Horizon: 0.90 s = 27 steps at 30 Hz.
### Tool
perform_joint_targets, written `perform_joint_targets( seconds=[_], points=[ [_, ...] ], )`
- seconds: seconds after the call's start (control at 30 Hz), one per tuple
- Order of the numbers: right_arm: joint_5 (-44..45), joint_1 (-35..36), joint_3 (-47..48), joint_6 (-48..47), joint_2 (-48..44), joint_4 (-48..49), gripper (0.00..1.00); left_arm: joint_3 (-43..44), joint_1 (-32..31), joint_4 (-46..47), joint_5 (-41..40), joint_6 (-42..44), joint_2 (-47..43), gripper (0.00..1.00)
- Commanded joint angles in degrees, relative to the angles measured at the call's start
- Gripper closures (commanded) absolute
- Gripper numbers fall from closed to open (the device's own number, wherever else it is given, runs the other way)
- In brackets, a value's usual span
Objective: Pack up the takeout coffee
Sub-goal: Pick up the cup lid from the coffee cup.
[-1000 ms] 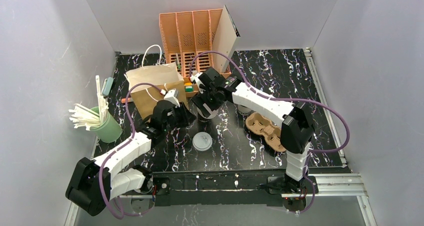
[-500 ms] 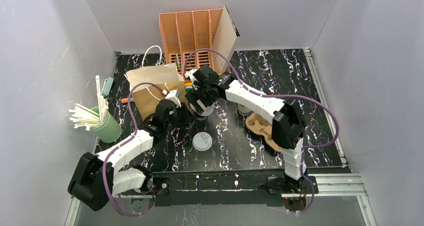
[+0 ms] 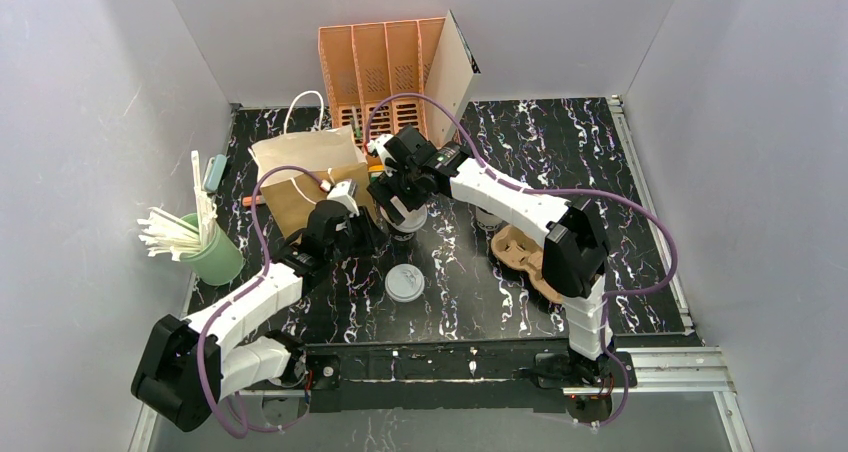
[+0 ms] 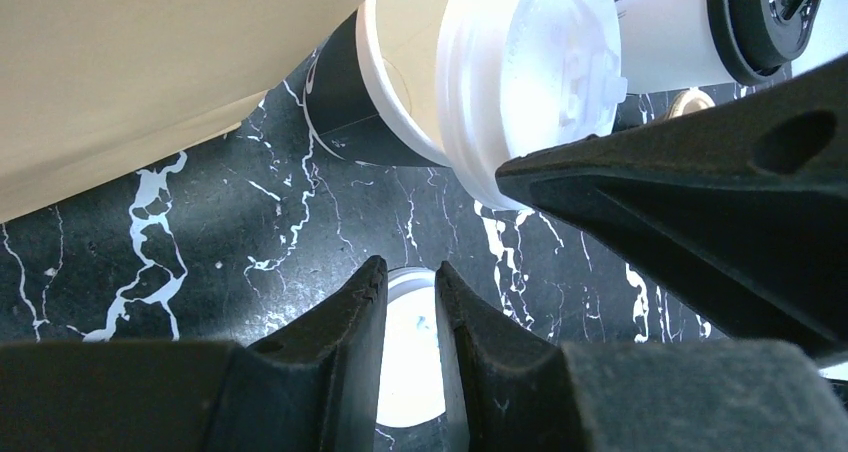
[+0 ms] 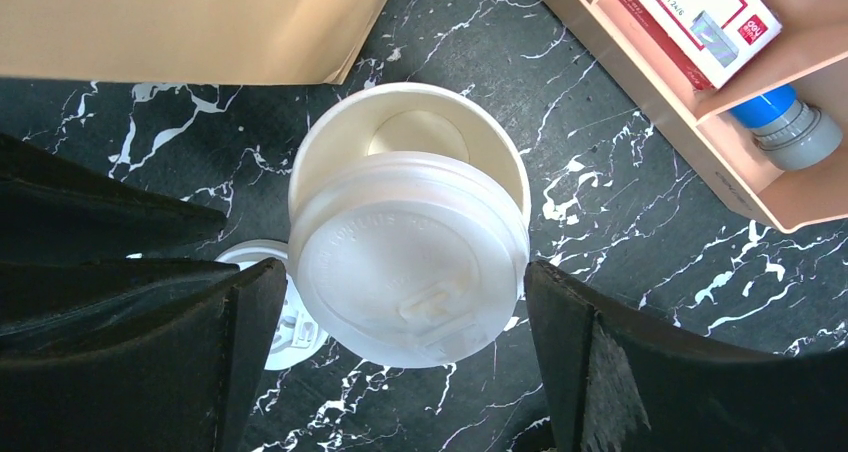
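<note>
Black marble table (image 3: 600, 172) holds the cup (image 5: 420, 132), white lid (image 5: 390, 242) tilted on its rim; my right claw (image 5: 405, 277) spreads wide over it, my left claw (image 4: 410, 272), barely parted and empty, sits beside.

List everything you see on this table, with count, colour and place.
black paper cup: one, cream inside, centre of table
white round plastic lid: one, white, askew on that cup
flat white round lid: one, white, front of centre
black-lidded white paper cup: one, right of centre
brown paper bag: one, back left
orange slotted organiser: one, back
green cup of white straws: one, far left
brown cardboard cup carrier: one, right
left hand: one, black, narrowly open, empty
right hand: one, black, open, flanking the askew lid
</note>
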Motion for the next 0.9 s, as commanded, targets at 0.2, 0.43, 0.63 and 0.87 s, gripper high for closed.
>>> perform_joint_targets(
  seconds=[0.2,0.43,0.63,0.87],
  points=[
    [0.9,0.3,1.3,-0.7,0.5,0.9,0.02,2.3,0.3,-1.9,-1.4,1.3,-1.9,0.76],
    [0.9,0.3,0.0,-0.7,0.7,1.6,0.03,3.2,0.3,-2.7,-1.7,1.4,-2.2,0.76],
    [0.5,0.2,0.6,-0.7,0.7,1.6,0.14,4.2,0.3,-3.6,-2.1,1.1,-2.5,0.74],
    [-1.3,0.0,0.0,0.1,-1.7,2.2,0.21,5.1,0.3,-5.0,-3.2,0.5,-4.1,0.66]
  ],
)
